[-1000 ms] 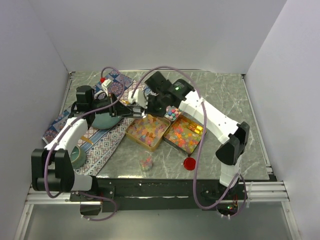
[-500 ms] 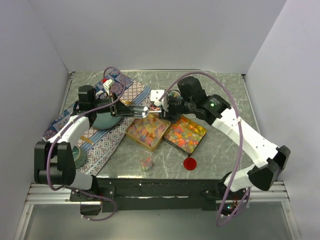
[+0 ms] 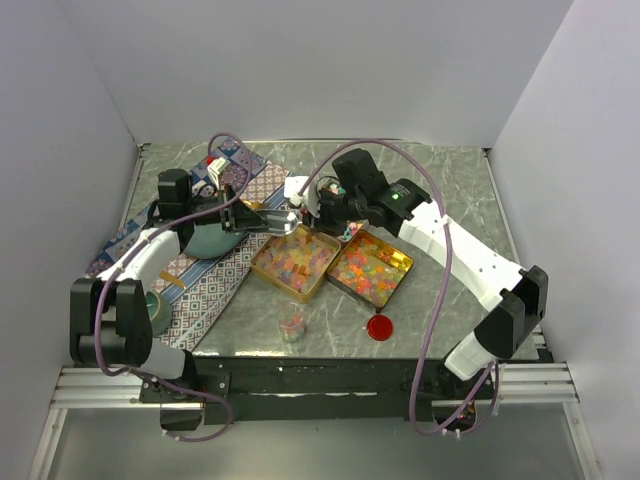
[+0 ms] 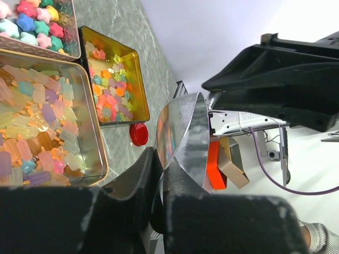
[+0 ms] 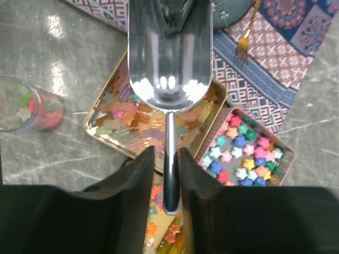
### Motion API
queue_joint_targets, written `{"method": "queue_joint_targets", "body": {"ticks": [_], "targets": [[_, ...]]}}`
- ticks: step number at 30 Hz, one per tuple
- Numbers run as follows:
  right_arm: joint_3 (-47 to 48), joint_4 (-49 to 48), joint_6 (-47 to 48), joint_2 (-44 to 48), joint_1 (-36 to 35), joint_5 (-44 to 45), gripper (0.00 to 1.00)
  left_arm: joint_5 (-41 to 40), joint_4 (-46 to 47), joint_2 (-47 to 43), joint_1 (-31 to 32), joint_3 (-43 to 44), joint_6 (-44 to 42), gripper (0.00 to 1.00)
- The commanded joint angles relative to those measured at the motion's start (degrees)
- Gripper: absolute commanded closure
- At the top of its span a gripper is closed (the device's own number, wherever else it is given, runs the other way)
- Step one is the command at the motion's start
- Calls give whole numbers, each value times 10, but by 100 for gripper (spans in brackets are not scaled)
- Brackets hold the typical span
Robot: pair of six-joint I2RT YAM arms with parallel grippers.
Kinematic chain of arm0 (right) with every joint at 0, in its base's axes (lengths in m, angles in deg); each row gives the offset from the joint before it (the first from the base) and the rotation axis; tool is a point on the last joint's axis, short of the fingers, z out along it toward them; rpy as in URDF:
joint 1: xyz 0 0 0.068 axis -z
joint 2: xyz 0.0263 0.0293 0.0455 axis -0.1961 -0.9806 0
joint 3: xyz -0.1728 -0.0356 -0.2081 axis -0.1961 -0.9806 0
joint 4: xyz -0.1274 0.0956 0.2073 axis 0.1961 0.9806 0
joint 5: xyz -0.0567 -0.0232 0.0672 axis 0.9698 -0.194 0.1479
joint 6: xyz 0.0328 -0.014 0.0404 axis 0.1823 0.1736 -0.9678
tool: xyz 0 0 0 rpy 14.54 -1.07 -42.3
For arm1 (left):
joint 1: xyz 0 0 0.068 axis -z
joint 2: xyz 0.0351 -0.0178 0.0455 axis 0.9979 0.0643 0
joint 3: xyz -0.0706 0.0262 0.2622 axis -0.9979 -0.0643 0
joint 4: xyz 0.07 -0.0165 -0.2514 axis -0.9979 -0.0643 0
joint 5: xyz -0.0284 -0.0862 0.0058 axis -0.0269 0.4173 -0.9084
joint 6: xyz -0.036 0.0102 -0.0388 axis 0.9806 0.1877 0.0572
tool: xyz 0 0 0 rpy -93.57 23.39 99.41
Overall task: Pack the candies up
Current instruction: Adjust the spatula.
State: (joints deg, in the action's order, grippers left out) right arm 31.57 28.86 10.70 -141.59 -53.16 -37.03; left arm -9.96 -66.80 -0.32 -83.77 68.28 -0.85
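Jaws of left gripper pinch the scoop bowl; right gripper straddles its handle, barely open. Handover, probably: right closes, left releases, then candies.

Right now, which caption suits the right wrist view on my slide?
Empty metal scoop, its handle within the right end effector; translucent candies and star-shaped candies fill tins beyond.

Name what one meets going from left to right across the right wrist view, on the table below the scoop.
clear cup → translucent candies → pastel star candies
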Motion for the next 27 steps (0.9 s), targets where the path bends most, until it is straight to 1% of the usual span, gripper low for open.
{"method": "queue_joint_targets", "body": {"ticks": [1,3,6,14,18,20,25,27], "targets": [[48,4,-3,-13,1,-15,74,22,13,11,0,30,-3,99],[47,-5,-13,-14,1,-14,75,23,1,19,0,37,-11,99],[48,-11,-22,-16,0,-11,70,24,-3,25,0,43,-15,99],[65,-2,-20,-39,0,1,69,27,2,32,0,50,-10,99],[74,6,-22,-50,-1,4,73,28,-3,33,0,51,-14,99],[74,1,-24,-49,-2,4,77,27,-6,36,0,51,-16,99],[78,-4,-32,-43,-2,3,77,23,-5,40,0,51,-16,99],[83,-1,-32,-42,-1,-3,85,21,-8,43,0,54,-17,99]]}}
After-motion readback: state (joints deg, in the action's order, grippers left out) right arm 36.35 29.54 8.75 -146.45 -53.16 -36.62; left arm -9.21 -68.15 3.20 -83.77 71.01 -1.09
